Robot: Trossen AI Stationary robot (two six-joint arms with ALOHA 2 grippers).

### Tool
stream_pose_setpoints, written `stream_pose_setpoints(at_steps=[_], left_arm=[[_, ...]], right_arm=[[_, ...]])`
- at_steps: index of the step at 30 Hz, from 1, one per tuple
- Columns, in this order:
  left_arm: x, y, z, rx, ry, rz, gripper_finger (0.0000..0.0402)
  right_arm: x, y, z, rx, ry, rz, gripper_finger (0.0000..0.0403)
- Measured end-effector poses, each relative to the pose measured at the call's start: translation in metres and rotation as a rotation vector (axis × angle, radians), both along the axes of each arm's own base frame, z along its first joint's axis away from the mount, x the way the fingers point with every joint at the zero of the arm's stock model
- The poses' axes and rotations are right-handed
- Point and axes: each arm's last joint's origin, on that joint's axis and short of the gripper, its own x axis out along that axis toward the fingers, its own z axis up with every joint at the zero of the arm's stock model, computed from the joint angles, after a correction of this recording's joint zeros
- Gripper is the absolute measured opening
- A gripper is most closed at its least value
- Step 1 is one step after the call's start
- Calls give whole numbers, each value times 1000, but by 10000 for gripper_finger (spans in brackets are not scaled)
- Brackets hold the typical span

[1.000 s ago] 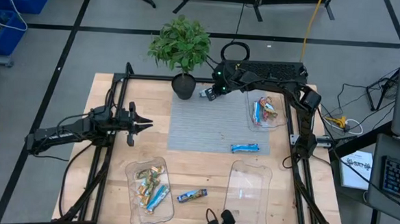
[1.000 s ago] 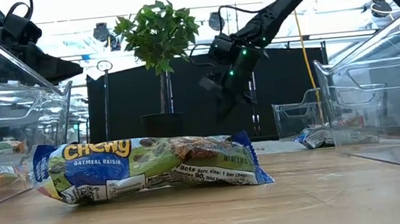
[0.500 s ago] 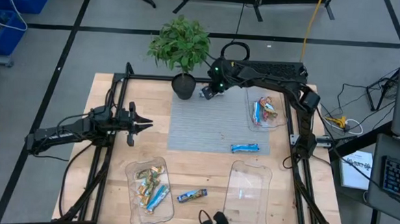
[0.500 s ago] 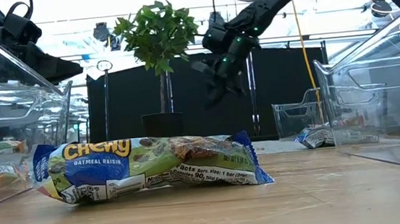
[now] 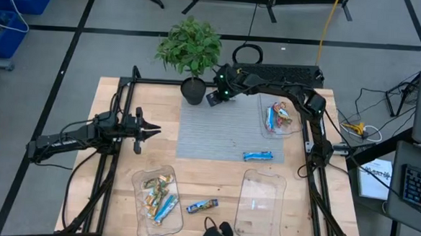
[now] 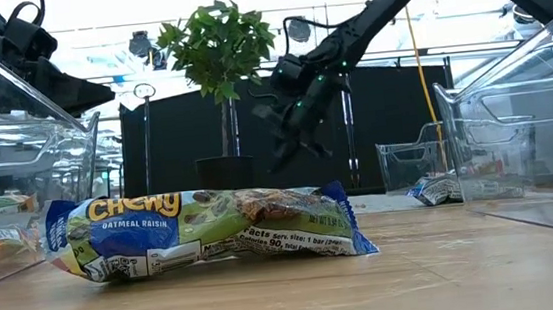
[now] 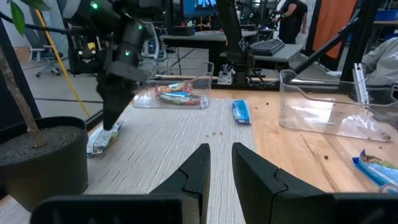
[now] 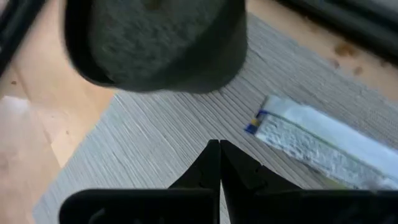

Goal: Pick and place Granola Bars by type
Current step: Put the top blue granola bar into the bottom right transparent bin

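Observation:
My right gripper [image 5: 217, 98] is shut and points down at the mat's far edge, beside the black plant pot [image 5: 193, 92]. A silver bar with a blue end [image 8: 317, 146] lies flat on the mat just beside its fingertips [image 8: 219, 149]; the bar also shows in the left wrist view [image 7: 102, 138]. A blue bar [image 5: 257, 156] lies on the mat's right part. Another blue bar [image 5: 202, 205] lies on the wood near the front edge and fills the low view [image 6: 208, 231]. My left gripper [image 5: 150, 131] waits open at the table's left.
A clear tray [image 5: 279, 116] at the far right holds several bars. A clear tray [image 5: 156, 195] at the near left holds several bars. A third clear tray [image 5: 262, 200] stands at the near right. The potted plant [image 5: 190, 45] stands at the mat's far edge.
My right gripper has gone toward the table's left, closer to the plant pot, rising and then coming down again. It has stayed shut.

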Motion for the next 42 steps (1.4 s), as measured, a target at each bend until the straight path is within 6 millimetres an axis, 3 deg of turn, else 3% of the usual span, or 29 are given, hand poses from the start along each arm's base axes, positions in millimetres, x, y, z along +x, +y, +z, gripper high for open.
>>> stream_pose_setpoints(at_steps=[16, 29, 35, 42], left_arm=[[0, 0, 0, 0, 1, 0, 74], [0, 0, 0, 0, 1, 0, 74], [0, 0, 0, 0, 1, -1, 74], [0, 0, 0, 0, 0, -1, 74]], right_arm=[[-33, -28, -13, 68, 170, -199, 0], [-47, -33, -38, 45, 233, -254, 0], [-51, -23, -50, 137, 289, -183, 0], [-39, 14, -38, 163, 336, -30, 0]])
